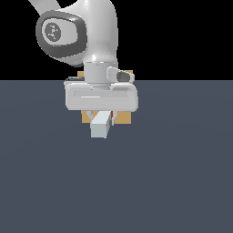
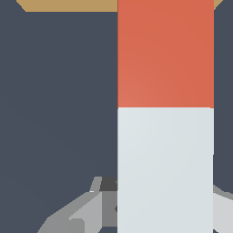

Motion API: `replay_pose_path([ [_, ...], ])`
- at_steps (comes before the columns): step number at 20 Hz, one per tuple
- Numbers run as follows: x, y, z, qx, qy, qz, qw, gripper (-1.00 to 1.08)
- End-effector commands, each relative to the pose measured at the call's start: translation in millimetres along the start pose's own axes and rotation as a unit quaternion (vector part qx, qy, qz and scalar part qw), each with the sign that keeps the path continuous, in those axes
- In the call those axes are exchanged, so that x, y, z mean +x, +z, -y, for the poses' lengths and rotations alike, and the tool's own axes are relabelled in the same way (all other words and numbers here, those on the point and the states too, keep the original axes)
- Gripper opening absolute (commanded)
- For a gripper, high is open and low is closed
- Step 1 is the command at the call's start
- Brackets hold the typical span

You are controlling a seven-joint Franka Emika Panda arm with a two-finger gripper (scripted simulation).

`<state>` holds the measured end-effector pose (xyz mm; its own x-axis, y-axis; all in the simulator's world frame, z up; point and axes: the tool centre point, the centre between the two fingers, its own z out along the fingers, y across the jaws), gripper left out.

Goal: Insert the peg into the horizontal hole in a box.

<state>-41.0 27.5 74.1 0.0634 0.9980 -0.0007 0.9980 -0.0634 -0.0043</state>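
Note:
My gripper (image 1: 103, 117) is shut on the peg (image 1: 100, 126), a slim bar whose pale grey-white end points toward the exterior camera. Its orange-red end faces the tan box (image 1: 124, 118) right behind the gripper. In the wrist view the peg (image 2: 165, 118) fills the middle, its orange-red half reaching toward the box (image 2: 68, 5) at the frame's edge. A finger (image 2: 91, 209) shows on each side of the peg. The gripper body hides most of the box face. The horizontal hole is hidden in both views.
The dark grey-blue table (image 1: 173, 182) spreads around the box. The arm's white wrist and elbow (image 1: 77, 32) rise above the gripper.

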Motion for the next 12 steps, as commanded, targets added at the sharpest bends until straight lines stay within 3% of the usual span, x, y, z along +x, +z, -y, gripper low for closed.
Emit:
replay_pose_path([
  [1,0,-2,-2,-0.002,0.000,0.000,1.0000,-1.00],
  [12,13,-2,-1,-0.002,-0.001,0.000,1.0000,-1.00],
])
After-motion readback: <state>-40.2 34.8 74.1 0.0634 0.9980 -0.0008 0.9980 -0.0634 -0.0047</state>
